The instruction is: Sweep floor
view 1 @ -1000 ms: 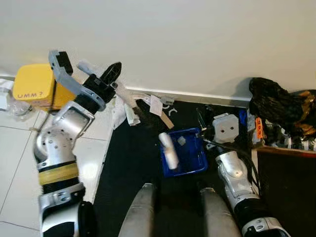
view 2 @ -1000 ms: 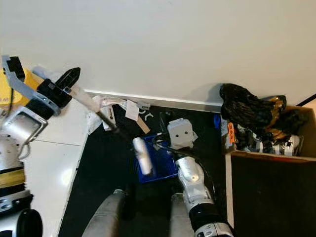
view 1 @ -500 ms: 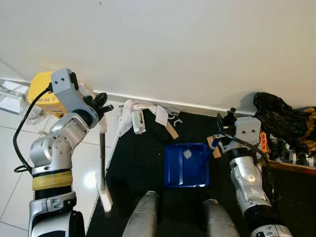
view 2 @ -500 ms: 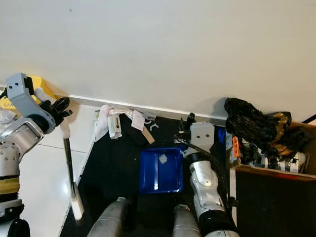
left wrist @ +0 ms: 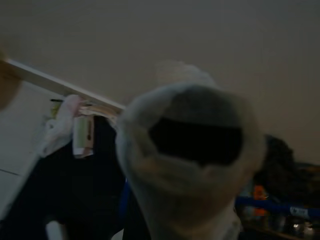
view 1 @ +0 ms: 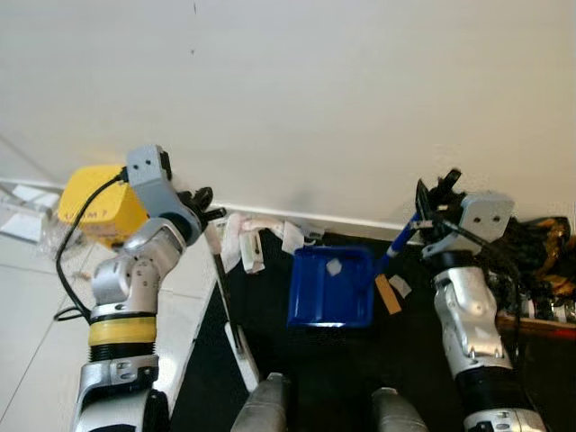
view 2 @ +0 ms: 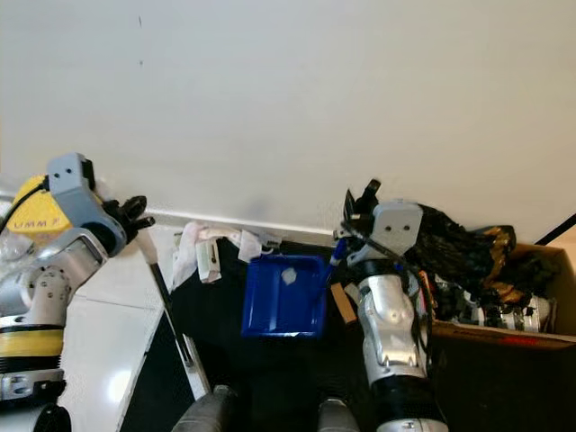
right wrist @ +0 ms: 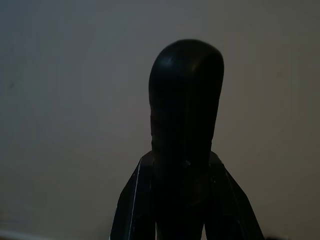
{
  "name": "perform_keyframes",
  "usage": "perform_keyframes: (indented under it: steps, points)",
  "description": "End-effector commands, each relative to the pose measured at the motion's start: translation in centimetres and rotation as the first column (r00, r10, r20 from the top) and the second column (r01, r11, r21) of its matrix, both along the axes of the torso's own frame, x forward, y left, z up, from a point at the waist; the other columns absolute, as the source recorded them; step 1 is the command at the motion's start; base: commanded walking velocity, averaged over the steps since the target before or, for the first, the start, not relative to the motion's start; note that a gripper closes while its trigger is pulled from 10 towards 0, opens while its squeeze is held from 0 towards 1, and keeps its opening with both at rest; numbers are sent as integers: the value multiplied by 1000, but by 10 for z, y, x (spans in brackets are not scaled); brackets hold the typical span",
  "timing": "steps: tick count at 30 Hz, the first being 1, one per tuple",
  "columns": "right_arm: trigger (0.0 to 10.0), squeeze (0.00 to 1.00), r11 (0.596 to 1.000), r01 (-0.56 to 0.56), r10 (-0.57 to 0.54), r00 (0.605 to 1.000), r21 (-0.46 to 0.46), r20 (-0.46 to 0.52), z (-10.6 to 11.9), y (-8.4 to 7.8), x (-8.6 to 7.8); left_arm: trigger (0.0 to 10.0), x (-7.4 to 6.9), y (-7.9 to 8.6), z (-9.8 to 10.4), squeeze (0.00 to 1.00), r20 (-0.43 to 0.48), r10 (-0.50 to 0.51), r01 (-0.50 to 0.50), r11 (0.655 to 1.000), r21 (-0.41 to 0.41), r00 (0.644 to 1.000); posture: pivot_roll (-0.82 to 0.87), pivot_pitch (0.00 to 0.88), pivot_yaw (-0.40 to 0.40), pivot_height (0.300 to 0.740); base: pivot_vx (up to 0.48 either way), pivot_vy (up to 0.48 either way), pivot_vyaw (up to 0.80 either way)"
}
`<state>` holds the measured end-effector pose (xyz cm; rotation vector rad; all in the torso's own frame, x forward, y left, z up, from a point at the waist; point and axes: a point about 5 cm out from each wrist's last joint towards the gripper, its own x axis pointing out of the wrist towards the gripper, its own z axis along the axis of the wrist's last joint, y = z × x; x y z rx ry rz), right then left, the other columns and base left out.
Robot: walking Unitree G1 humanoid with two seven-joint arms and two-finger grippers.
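Sweeping: left gripper [view 1: 200, 209] is clamped on the broom [view 1: 225, 301], its head near the robot's legs.
Dustpan [view 1: 330, 286]: right gripper [view 1: 430, 200] is clamped on its handle, right of the litter [view 1: 245, 239].
Advice: lay the pan's lip flat, then draw the litter rightward.

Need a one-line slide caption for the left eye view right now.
Left end effector holds the broom by its handle while the right end effector lifts the blue dustpan near wall-side litter.
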<state>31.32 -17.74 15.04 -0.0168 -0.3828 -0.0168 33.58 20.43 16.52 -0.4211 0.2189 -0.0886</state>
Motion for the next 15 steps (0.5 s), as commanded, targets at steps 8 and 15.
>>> perform_keyframes:
  steps: [8,15]
  points:
    - [10000,0,1000,-6,6,1000,7,25,18,2,-1,10000,-1,-14,-3,0,140,-108,101,993,57,984,53,1,89,740,0,0,0]
    - [10000,0,1000,19,-19,999,-15,-50,-1,-11,-10,10000,5,-36,1,0,228,-229,192,966,171,946,16,0,109,740,0,0,0]
